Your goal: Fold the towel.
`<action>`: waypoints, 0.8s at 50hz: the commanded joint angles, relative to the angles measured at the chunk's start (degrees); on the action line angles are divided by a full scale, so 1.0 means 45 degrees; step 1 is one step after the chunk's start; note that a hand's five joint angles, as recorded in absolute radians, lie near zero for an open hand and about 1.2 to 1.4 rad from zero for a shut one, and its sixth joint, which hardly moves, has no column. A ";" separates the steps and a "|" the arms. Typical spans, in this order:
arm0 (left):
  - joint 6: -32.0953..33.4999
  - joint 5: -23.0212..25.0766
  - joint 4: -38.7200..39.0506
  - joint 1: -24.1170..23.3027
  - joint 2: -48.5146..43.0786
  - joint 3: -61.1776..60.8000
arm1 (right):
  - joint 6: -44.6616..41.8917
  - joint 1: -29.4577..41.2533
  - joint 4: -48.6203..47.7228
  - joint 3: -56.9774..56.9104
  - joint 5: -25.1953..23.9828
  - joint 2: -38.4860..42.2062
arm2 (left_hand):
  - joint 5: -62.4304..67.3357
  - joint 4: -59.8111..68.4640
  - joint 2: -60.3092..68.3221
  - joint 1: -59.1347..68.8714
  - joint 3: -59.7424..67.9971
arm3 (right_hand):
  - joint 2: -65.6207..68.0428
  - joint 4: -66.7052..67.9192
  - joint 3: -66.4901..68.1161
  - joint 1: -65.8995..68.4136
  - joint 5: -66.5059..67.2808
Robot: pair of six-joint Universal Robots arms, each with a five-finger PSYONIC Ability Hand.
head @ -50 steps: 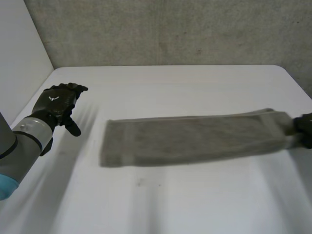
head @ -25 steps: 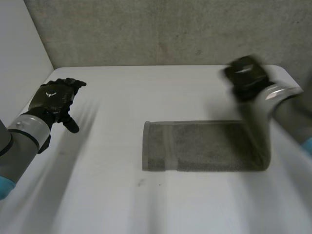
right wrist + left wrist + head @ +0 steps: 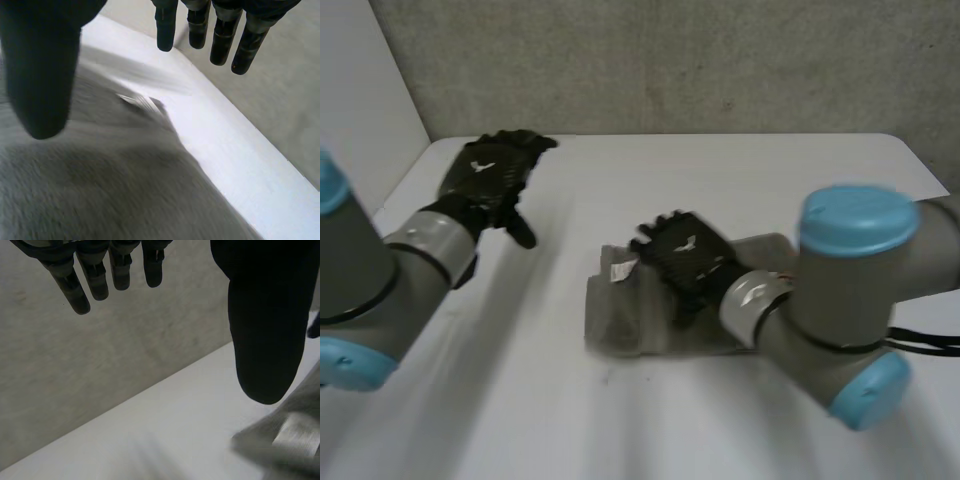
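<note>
Towel (image 3: 620, 325) is lying mid-table (image 3: 620, 430), looking doubled over into a short, thick grey pad. Its pile is soft and its near edge roughly even, and a pale label (image 3: 620, 268) is showing at its far left corner. Judging at least one fold as done; whether another fold or only smoothing is left is unclear. Right hand (image 3: 685, 262) is sitting over the towel's middle, contact uncertain, with fingers (image 3: 220, 35) straight and spread, gripping nothing. Farther off, left hand (image 3: 485, 180) is hanging above the table's far left, fingers (image 3: 90, 275) straight, empty, well apart from the towel.
</note>
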 commanded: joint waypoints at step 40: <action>-0.1180 -0.1505 -0.0722 -0.1461 -0.0401 -0.0305 | -0.2426 0.1434 -0.1821 0.0786 0.0956 -0.0312 | -0.0291 0.0216 0.0127 0.0078 0.0245 | 1.5011 1.4881 1.5132 1.5157 1.4653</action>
